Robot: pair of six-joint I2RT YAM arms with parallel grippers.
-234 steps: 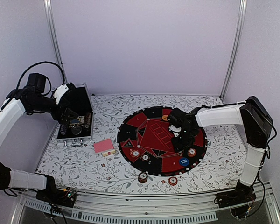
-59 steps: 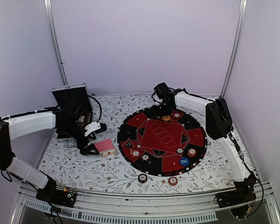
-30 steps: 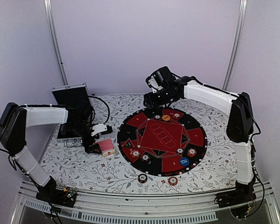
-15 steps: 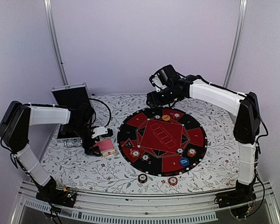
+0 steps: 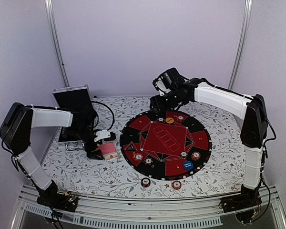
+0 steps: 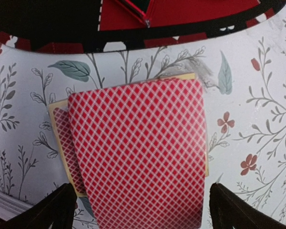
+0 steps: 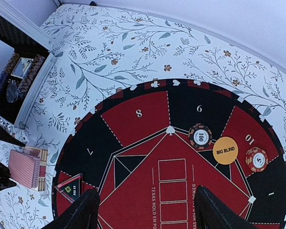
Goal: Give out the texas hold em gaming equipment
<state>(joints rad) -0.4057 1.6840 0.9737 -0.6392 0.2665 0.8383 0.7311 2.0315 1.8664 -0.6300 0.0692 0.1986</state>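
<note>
Left gripper [image 6: 142, 193] is spread wide with one finger on each side of the deck of red-backed playing cards [image 6: 138, 152] and nothing clamped. Whether either finger touches the stack I cannot tell. The deck lies on the floral tablecloth [image 5: 109, 171], just beside the left rim of the round mat [image 5: 133, 125]. Its lower cards are splayed a little to one side, so the stack is not square. The straddling pose looks like the set-up for a squeeze across the deck, and the skew suggests a close could shear the top cards instead of lifting them all. Room here is tight: the mat's edge lies just past the deck, and the open silver case [image 5: 76, 102] stands behind the arm, so straight up seems the freest way out. Right gripper [image 7: 147, 193] hangs over the far rim of the mat with its jaws parted and empty. A poker chip marked 100 [image 7: 200, 136], the orange BIG BLIND disc [image 7: 225, 150] and a second chip [image 7: 256, 159] sit close together in the mat's far seats below it. The blue disc [image 5: 188, 166] rests toward the mat's near side. Two more chips [image 5: 146, 181] lie off the mat, close to the table's front edge. The mat's red centre is bare, which leaves that arm open space to cross.
</note>
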